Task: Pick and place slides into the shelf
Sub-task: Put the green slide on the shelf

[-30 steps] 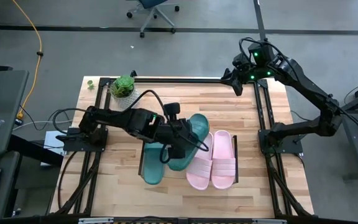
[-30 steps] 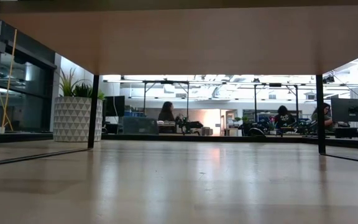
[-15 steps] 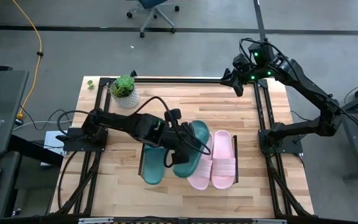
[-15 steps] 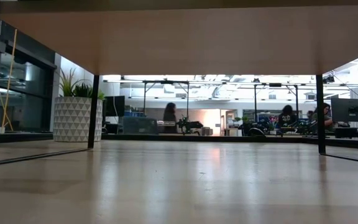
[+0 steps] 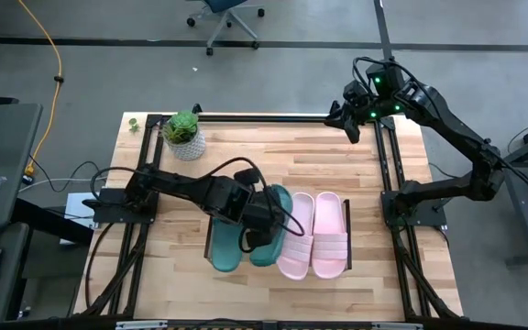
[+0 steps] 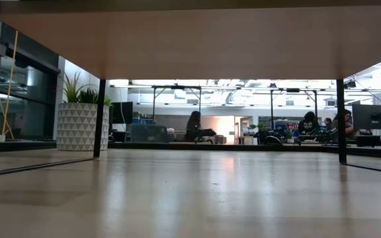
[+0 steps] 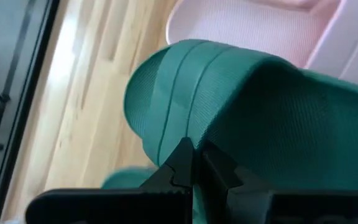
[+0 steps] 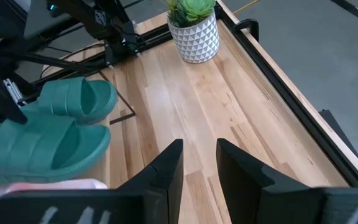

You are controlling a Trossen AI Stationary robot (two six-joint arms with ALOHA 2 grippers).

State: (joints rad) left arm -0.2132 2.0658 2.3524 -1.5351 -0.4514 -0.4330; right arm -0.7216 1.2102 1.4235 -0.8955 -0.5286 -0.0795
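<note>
High view: four slides in a row on the shelf (image 5: pixel 211 216) at mid tabletop (image 5: pixel 356 156) — outer teal slide (image 5: pixel 225 246), held teal slide (image 5: pixel 270 243), two pink slides (image 5: pixel 314 236) just beside it.
Left gripper (image 5: pixel 257 220): over the held teal slide, fingers (image 7: pixel 180 167) pinched shut on its ribbed strap, seen close in the left wrist view; slide tilted slightly, heel end toward the pink pair.
Right gripper (image 5: pixel 349 117): parked at the far right corner of the tabletop, fingers (image 8: pixel 166 171) apart, holding nothing.
Weight: judged light; one-strap grip apparently enough to carry it.
Stiffness: rubbery and pliant by the look; strap likely to flex and let the sole swing under the pinch.
Surface: ribbed strap (image 7: pixel 185 93) giving good purchase; smooth sole edges probably more slippery.
Fragility: low; little harm from a bump or a short drop.
Best hold: middle of the strap arch, across the ribs, keeping the sole balanced.
Risk: sole nudging the neighbouring pink slide on lowering.
Bystander: potted plant (image 5: pixel 183 133) at the far left corner, well apart.
Low view: only bare wood under a board, potted plant at the left, room beyond; no slides visible.
</note>
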